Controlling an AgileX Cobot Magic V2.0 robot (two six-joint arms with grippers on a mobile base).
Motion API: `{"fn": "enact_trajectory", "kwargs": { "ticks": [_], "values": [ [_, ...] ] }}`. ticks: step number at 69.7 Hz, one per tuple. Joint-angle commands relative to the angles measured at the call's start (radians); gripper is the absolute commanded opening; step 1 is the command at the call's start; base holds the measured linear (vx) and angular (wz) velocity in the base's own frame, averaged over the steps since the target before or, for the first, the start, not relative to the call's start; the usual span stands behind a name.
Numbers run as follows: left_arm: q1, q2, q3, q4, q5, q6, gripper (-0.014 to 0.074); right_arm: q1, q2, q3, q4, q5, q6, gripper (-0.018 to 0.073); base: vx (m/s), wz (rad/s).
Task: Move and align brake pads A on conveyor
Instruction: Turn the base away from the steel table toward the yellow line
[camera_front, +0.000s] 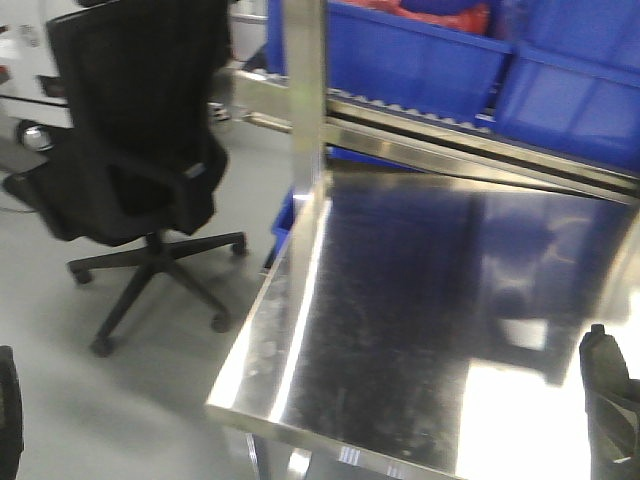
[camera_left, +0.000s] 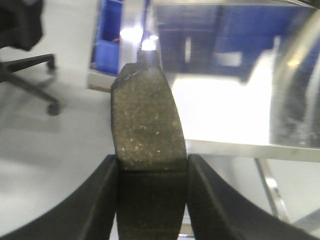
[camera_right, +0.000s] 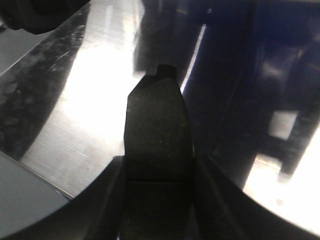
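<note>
Your left gripper (camera_left: 152, 167) clamped on 1 brake pad (camera_left: 146, 125), groove at fingertips, rest jutting far. Your right gripper (camera_right: 159, 172) pinches 2nd pad (camera_right: 158, 130) likewise, above steel table (camera_right: 90, 100).

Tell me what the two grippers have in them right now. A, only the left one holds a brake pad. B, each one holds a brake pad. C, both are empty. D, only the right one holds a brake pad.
B: the left wrist view shows a brake pad pinched in the left gripper, and the right wrist view shows a second brake pad pinched in the right gripper.
</note>
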Motion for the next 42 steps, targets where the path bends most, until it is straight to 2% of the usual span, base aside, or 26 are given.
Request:
{"fn": "enact_trajectory", "kwargs": {
  "ticks": [1,42],
  "values": [
    [-0.004,0.005,-0.030,0.006,-0.092,-0.003,0.0164,-0.002,0.001,-0.028,-0.010,-0.078,-0.012,0.0096,-0.03,0.58],
    [-0.004,0.005,-0.030,0.006,-0.092,-0.003,0.0164,-0.002,0.001,-0.028,-0.010,-0.078,-0.012,0.0096,0.01,0.62]
  ]
}}
